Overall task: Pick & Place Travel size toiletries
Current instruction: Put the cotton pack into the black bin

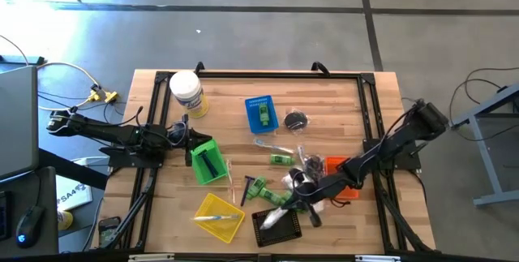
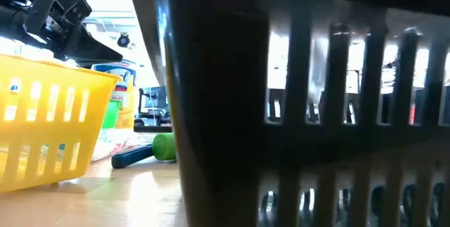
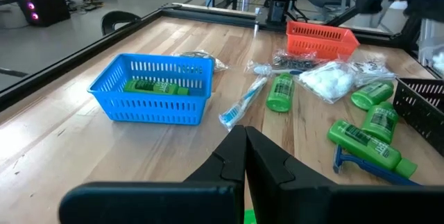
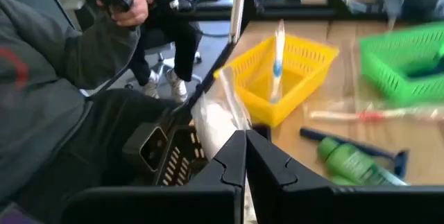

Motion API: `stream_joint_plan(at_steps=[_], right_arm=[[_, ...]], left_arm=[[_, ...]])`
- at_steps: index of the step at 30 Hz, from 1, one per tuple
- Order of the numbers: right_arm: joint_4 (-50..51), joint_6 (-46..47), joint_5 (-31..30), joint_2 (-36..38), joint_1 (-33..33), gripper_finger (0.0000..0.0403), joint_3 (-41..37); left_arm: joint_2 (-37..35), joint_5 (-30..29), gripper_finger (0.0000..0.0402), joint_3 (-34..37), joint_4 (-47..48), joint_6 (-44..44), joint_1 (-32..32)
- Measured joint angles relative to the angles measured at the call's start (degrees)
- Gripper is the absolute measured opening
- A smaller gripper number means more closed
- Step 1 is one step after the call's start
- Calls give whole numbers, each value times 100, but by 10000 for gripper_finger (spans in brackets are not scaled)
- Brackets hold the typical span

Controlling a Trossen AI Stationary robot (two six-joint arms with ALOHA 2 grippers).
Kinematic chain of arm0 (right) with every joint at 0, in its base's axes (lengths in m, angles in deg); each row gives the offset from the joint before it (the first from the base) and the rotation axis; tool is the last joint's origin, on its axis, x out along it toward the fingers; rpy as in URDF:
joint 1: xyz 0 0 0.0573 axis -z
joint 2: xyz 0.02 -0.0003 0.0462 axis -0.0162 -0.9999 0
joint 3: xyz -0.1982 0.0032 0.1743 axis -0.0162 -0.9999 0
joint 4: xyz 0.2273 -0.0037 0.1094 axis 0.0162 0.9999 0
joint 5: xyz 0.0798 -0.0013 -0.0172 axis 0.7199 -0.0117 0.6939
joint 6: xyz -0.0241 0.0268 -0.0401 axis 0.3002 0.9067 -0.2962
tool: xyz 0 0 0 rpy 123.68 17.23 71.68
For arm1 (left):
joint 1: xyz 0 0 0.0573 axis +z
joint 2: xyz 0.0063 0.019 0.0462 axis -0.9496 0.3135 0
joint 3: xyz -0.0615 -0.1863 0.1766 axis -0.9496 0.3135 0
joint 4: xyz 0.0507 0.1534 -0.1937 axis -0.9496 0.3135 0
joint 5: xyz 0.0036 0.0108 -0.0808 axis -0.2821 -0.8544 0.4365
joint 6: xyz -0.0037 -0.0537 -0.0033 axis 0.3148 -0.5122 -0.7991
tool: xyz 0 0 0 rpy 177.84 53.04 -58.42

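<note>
My right gripper (image 4: 244, 141) is shut on a white soft packet (image 4: 216, 120) in clear film, over the black basket (image 1: 276, 228) near the table's front edge. More toiletries lie loose mid-table: green little bottles (image 3: 364, 137), a blue razor (image 3: 374, 168), a toothbrush in wrap (image 3: 243, 102) and another white packet (image 3: 329, 82). One green bottle lies in the blue basket (image 1: 262, 113). A toothbrush lies across the yellow basket (image 4: 277, 78). My left gripper (image 3: 244, 137) waits shut at the table's left, beside the green basket (image 1: 207, 162). My right gripper pinches the packet's clear film edge (image 4: 234, 116) between its two shut fingers. The fingers come in slanting down from the table's right side. The white filling (image 1: 274, 216) sits just beyond the fingertips, over the black basket's far rim; whether it rests there I cannot tell.
An orange basket (image 1: 340, 177) sits under my right arm. A big white jar (image 1: 186, 93) stands at the far left. The black basket's wall (image 2: 316, 114) fills most of the low view. A person in a grey sleeve (image 4: 55, 78) sits beyond the table's near edge.
</note>
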Motion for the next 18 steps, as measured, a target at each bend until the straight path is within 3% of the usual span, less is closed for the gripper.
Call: stream_joint_plan(at_steps=[18], right_arm=[[121, 782, 990, -366, 15, 2, 34]], left_arm=[[0, 0, 0, 0, -2, 1, 0]])
